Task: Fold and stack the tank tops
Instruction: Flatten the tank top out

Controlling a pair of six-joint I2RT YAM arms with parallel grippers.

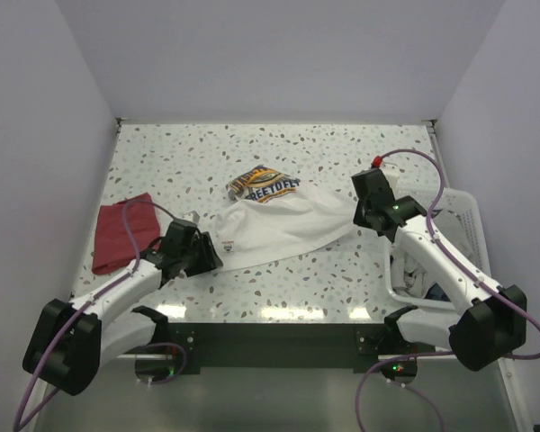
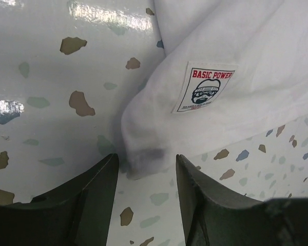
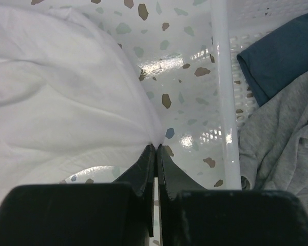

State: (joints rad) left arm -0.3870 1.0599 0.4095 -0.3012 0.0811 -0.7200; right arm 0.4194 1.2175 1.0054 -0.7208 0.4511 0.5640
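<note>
The white tank top lies spread mid-table with its chest graphic at the far end. My right gripper is shut on its right corner; in the right wrist view the white cloth bunches into the closed fingertips of the gripper. My left gripper is open at the top's near left corner; in the left wrist view the corner, below a small "BASIC POWER" label, lies just ahead of the gap of the gripper. The dark red tank top lies folded at the left.
A white lattice basket stands at the right edge, with its rim close beside my right gripper. It holds grey cloth and dark blue cloth. White walls enclose the speckled table.
</note>
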